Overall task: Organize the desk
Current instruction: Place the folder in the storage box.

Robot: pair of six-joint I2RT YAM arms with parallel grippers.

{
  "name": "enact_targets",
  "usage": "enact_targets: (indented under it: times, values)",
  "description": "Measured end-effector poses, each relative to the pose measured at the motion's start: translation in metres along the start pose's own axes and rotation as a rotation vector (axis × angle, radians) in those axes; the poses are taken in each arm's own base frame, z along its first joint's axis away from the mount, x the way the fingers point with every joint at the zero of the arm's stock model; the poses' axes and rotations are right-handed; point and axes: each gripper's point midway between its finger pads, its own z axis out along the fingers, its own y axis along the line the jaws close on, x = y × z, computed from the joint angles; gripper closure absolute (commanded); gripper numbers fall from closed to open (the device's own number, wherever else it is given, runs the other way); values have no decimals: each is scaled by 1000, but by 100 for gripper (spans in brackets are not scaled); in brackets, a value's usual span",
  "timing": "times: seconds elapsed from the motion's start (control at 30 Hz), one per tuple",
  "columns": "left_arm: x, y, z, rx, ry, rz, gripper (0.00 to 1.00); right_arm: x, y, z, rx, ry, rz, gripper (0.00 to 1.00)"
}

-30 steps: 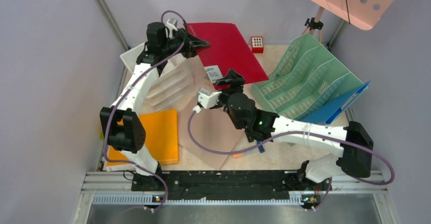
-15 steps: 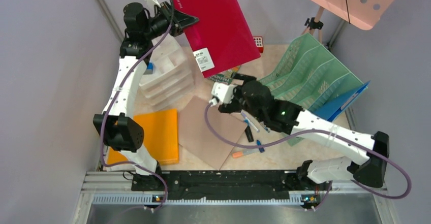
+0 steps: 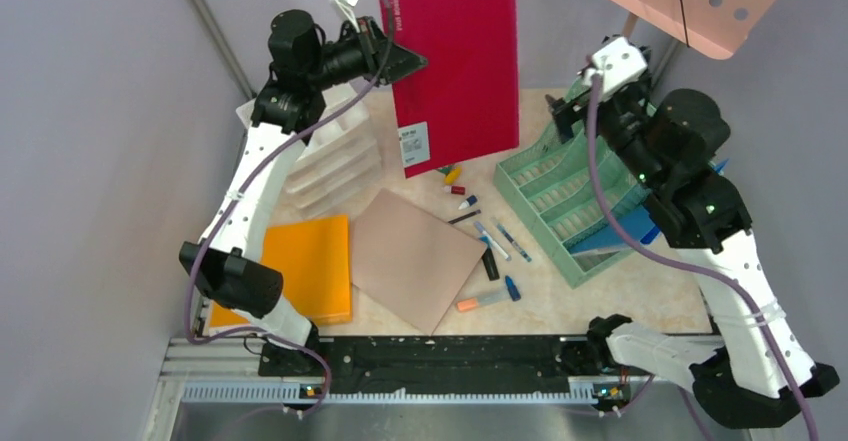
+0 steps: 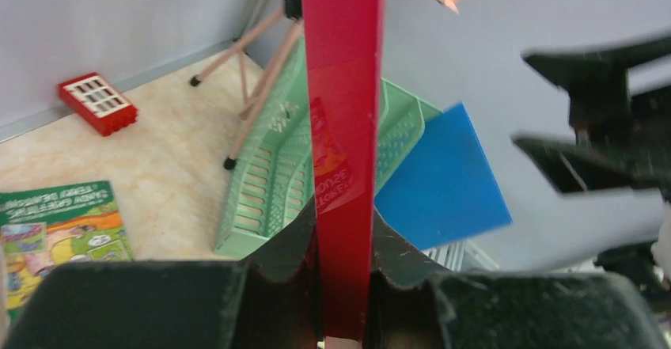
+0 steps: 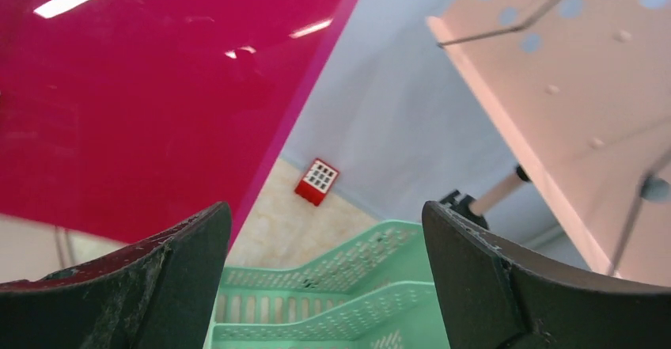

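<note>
Red folder (image 3: 460,71) in left jaws

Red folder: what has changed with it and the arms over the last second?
The left gripper, shut on the red folder, raised it from a slant over the desk to hang roughly upright. The right gripper, open, swung from the folder's lower edge to above the green rack. Orange folder, brown sheet and drawers stayed put.

The left end effector (image 3: 410,61) has raised the red folder (image 3: 465,51) upright; the right end effector (image 3: 562,121) swung to the green rack (image 3: 560,196).
</note>
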Motion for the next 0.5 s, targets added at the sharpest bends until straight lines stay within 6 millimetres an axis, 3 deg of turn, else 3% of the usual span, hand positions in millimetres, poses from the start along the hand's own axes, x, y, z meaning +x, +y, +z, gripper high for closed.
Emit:
enact_targets:
  times: [0.1,0.33,0.5]
  values:
    - [24,-32,7,62,49,85,100,9,-28,-9,73,19,57,11]
    - [72,-97,24,219,146,241,100,52,-89,-35,260,119,193,11]
    - [105,-124,33,283,211,307,100,73,-104,-56,333,166,257,11]
